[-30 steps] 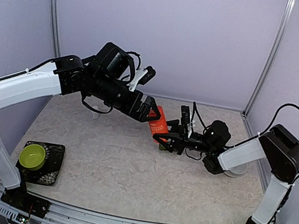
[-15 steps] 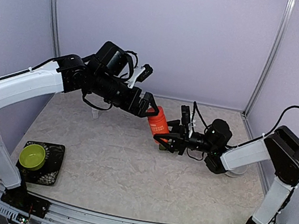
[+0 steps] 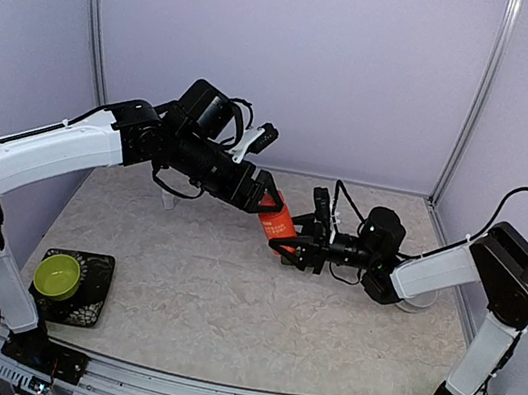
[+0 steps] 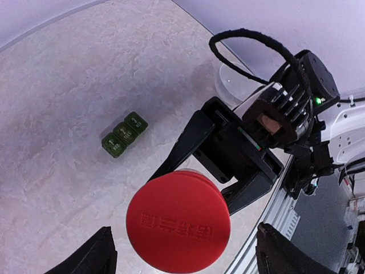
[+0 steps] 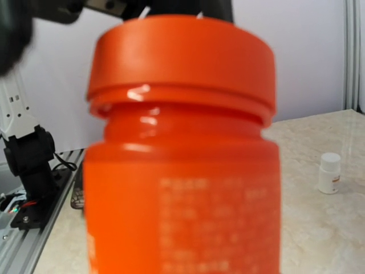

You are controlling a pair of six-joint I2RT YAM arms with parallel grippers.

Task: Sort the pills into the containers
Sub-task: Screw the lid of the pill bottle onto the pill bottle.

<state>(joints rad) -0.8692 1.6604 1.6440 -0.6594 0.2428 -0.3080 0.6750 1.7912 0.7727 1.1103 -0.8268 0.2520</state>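
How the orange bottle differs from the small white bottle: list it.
Colour: the orange bottle is orange all over, cap included; the small white bottle is mostly white.
Size: the orange bottle is clearly the larger.
Pose: the orange bottle is held tilted above the table in the right hand; the small white bottle stands upright on the table, untouched.
Both have their caps on.

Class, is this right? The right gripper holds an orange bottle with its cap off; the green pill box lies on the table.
No: the cap is on the orange bottle, as the right wrist view shows. The right gripper and green pill box are as stated.
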